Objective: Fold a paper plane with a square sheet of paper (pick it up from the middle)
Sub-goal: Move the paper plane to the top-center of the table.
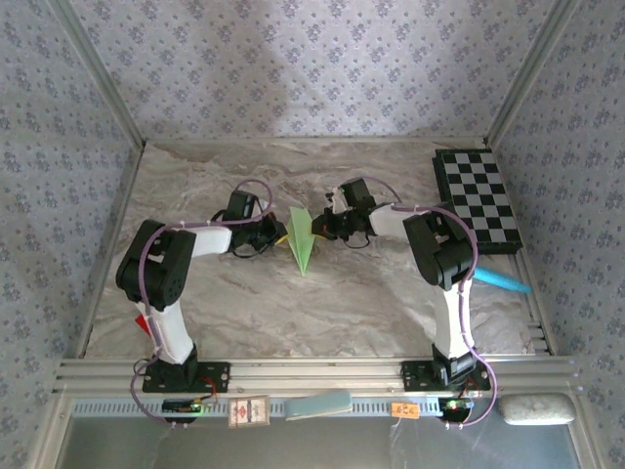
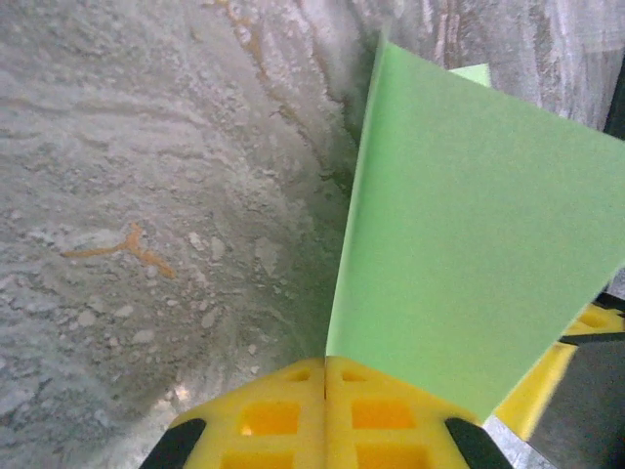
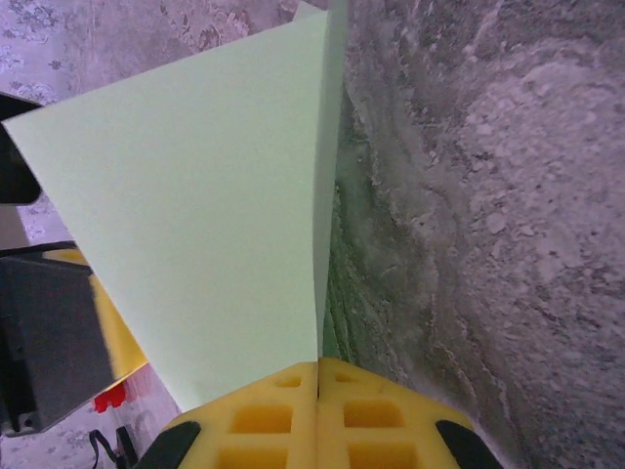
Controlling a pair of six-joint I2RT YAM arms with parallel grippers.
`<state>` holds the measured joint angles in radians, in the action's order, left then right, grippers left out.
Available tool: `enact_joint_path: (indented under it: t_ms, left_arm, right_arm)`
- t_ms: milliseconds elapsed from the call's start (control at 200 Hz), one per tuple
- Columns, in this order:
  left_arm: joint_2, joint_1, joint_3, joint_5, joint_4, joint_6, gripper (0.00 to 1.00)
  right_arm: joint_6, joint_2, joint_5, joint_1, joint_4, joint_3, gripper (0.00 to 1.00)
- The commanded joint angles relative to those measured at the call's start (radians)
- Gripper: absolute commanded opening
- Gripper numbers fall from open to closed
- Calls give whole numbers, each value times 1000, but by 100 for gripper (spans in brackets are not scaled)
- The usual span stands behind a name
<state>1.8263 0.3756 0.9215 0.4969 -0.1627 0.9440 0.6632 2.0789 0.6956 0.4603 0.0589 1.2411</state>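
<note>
Marble tabletop (image 1: 244, 303) backs a pale-green, dart-shaped paper plane (image 1: 301, 239).

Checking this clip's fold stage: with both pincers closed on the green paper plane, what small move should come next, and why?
Probably ease both arms slightly apart to spread the wings. The left pincer and right pincer are each shut on a flap of the paper plane from opposite sides, and it already looks like a pointed dart on the table.
</note>
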Motion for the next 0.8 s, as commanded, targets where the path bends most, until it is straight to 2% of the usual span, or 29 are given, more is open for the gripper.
enact_joint_path:
  t_ms: [0,580,695,795]
  left_arm:
    - [-72,5,0,-34,31,-24,0]
    - [-77,5,-85,-64,23,-2,0]
    - [-73,5,-84,-79,40,-5,6]
    - [-67,5,-71,-89,72,-15,7]
  right_arm:
    - [-11,-44,1,-8,-24,-15,2]
    - [13,-12,5,-3,-4,-40,4]
    - [13,2,5,-3,-13,-40,6]
    - [13,14,2,-3,-27,-34,7]
